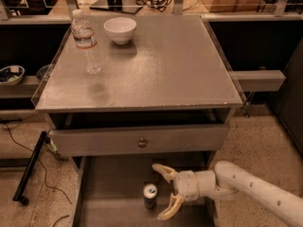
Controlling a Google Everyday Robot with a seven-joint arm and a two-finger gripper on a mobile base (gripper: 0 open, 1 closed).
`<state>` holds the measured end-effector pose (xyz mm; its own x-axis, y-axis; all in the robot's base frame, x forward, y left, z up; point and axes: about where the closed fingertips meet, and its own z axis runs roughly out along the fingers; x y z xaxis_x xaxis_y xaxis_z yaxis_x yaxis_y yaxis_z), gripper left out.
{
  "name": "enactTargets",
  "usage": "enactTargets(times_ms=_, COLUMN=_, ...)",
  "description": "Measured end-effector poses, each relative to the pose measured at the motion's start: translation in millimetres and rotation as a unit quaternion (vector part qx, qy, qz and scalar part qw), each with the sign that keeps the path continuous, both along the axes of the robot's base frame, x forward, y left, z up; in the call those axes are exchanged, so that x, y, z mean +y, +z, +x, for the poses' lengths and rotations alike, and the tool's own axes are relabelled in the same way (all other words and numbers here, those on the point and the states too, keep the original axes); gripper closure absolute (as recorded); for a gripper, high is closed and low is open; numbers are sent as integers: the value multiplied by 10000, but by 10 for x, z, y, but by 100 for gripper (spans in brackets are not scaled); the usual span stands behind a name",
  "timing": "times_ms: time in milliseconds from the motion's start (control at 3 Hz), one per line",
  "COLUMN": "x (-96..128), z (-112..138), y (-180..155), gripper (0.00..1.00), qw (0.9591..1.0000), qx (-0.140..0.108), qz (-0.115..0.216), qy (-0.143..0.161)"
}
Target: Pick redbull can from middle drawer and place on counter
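Note:
The redbull can (150, 195) stands upright on the floor of the pulled-out middle drawer (111, 188), silver top facing up. My gripper (161, 192) reaches in from the right, level with the can. Its two pale fingers are spread open, one (163, 170) behind the can and one (168, 209) in front of it. The can sits just left of the gap between the fingertips, untouched. The counter (170, 65) is the large grey top above.
A clear water bottle (85, 42) and a white bowl (120, 30) stand at the counter's back left. The top drawer with a round knob (142, 143) is slightly open above the middle drawer. A black pole (29, 169) lies on the floor left.

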<state>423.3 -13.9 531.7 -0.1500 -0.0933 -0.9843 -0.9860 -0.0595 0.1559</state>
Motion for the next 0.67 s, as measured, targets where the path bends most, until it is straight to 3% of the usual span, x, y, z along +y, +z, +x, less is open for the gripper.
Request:
enactTargets(times_ms=333, x=10, z=5, y=2, gripper=0, qw=10000, qx=-3, qz=16, qy=-3)
enactTargets(times_ms=667, x=225, z=-195, y=56, gripper=0, qw=9995, qx=-12, qz=265, qy=198)
